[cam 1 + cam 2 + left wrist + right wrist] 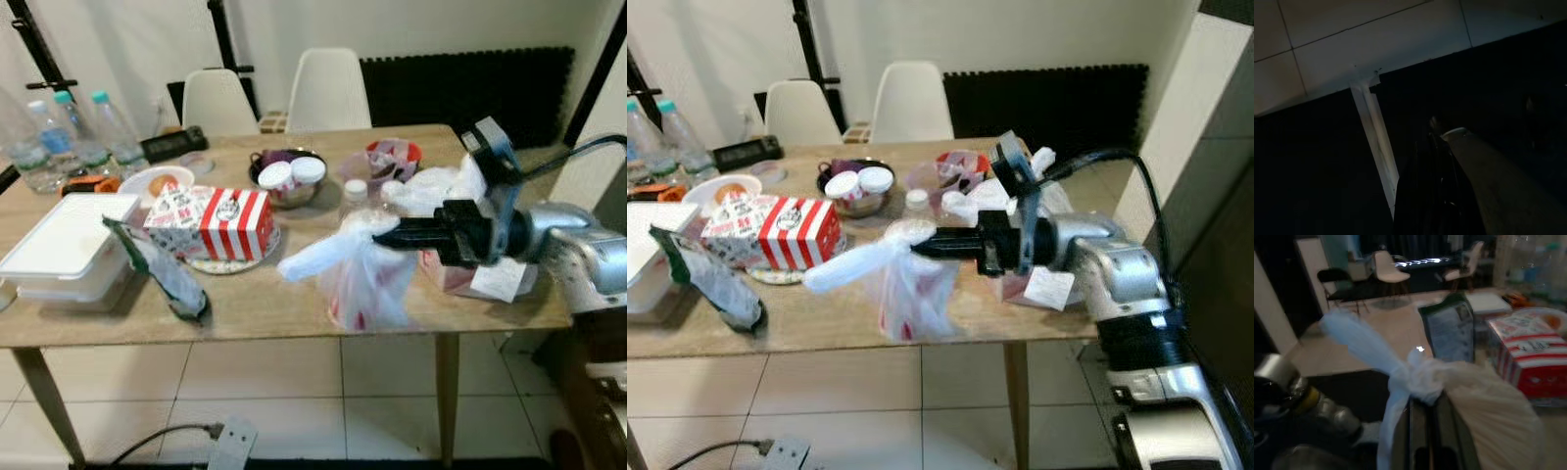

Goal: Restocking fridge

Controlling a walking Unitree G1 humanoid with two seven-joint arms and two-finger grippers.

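Note:
A knotted white plastic bag (362, 279) with red things inside hangs above the front part of the wooden table (265, 308). My right gripper (377, 235) reaches in from the right and is shut on the bag's knot. In the right wrist view the two black fingers (1422, 423) lie close together just under the knot (1418, 374), with the bag's body (1493, 416) beyond. My left arm hangs idle; its wrist view is dark, with floor tiles (1376, 44) and a white power strip (1376, 142).
On the table stand a red-and-white striped box (211, 220), a white lidded container (69, 245), a green snack bag (157, 269), water bottles (69, 137), a bowl with white lids (289, 176) and a red bowl (392, 155). Two white chairs (328, 88) stand behind. A power strip (230, 446) lies on the floor.

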